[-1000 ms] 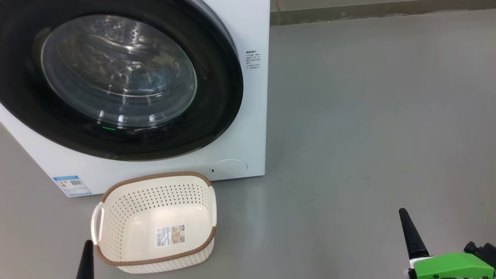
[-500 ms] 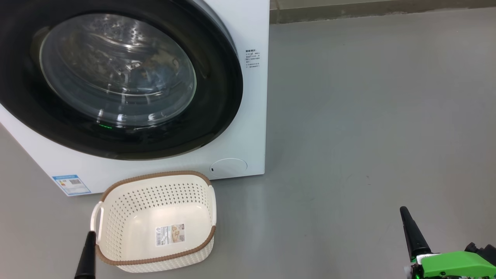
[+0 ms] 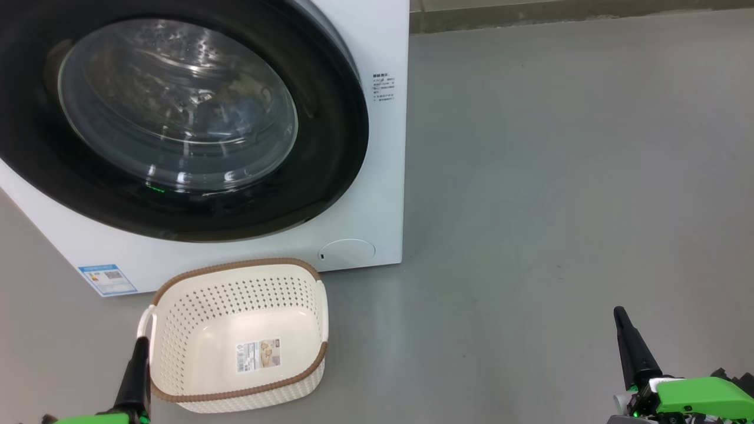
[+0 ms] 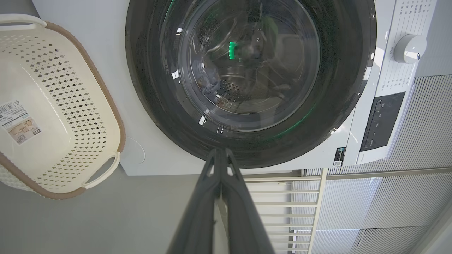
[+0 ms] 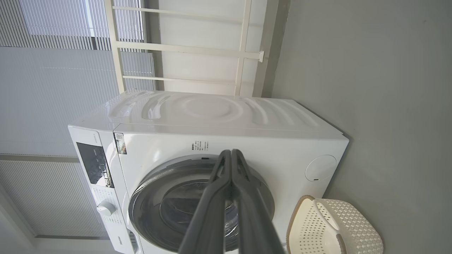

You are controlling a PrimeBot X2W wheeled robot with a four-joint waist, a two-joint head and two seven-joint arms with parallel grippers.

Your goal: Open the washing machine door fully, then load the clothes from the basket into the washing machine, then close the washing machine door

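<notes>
Washing machine door (image 3: pixel 177 112): shut, upper left; clothes (image 3: pixel 227 113) dimly visible through it.
Basket (image 3: pixel 238 264): empty, on floor (image 3: pixel 530 176) just below, set close for loading.
Left pincer (image 3: pixel 141 344), right pincer (image 3: pixel 619 313): each closed together, holding nothing, at the bottom corners; task seemingly complete.

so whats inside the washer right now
Through the shut door's glass: the perforated steel drum and a bluish clump of cloth low in it. The black rim and glare hide the rest, so how much cloth is unclear.
</notes>
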